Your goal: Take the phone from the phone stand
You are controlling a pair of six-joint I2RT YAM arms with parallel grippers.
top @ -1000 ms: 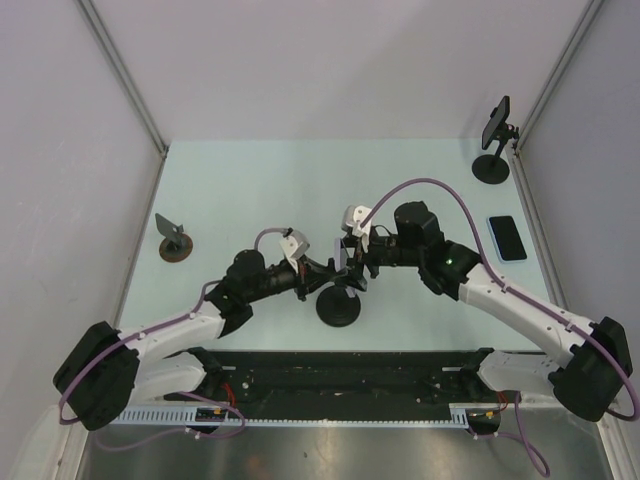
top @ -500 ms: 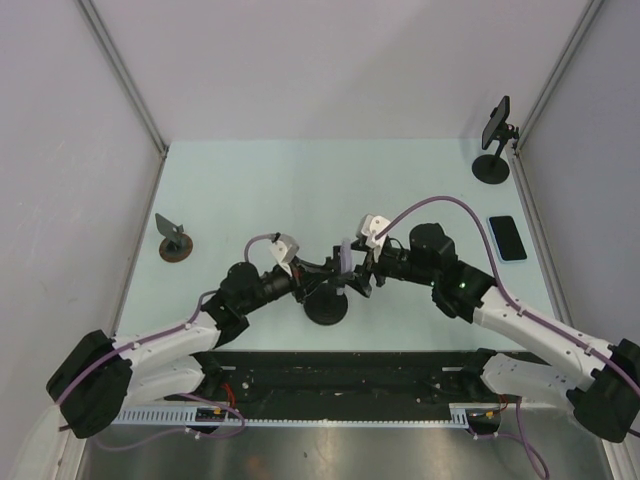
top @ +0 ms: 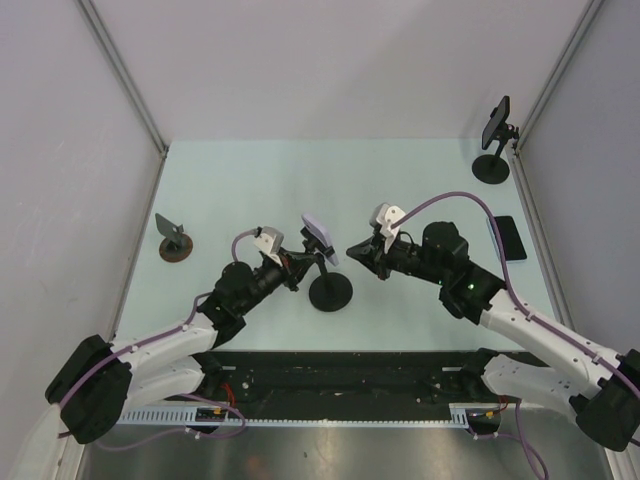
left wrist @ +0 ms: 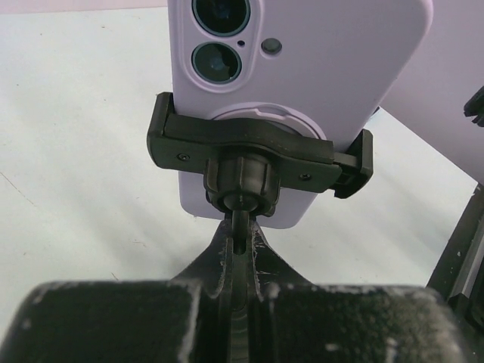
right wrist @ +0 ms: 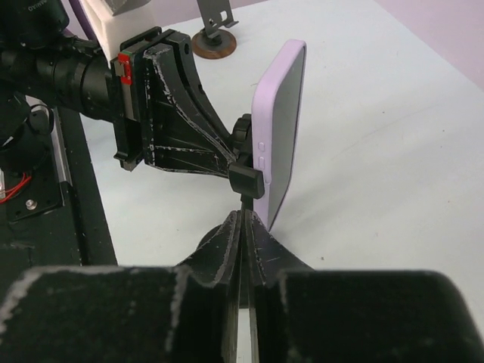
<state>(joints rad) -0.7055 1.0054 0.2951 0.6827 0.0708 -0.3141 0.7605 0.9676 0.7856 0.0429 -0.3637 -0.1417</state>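
The lilac-cased smartphone (left wrist: 318,83) sits in the spring clamp of the black phone stand (left wrist: 253,147), raised above the pale green table top (top: 250,180) near its middle. Its back, with two camera lenses, faces the left wrist camera. The left gripper (left wrist: 240,236) is pinched tight on the stand's thin neck just under the ball joint, fingers pressed together around it. From above, the stand's round base (top: 330,293) rests on the table with the phone tilted up and away over it.

Over on the other side, the right gripper (right wrist: 242,223) has its fingers closed flat against each other with nothing between them. It hangs just short of the phone's screen side and is not touching it.

Elsewhere, a second dark phone on a black stand (top: 495,130) stands in the far right corner. A blue-edged phone (top: 508,237) lies flat near the right edge, and a small brown-based stand (top: 175,243) sits at the left.
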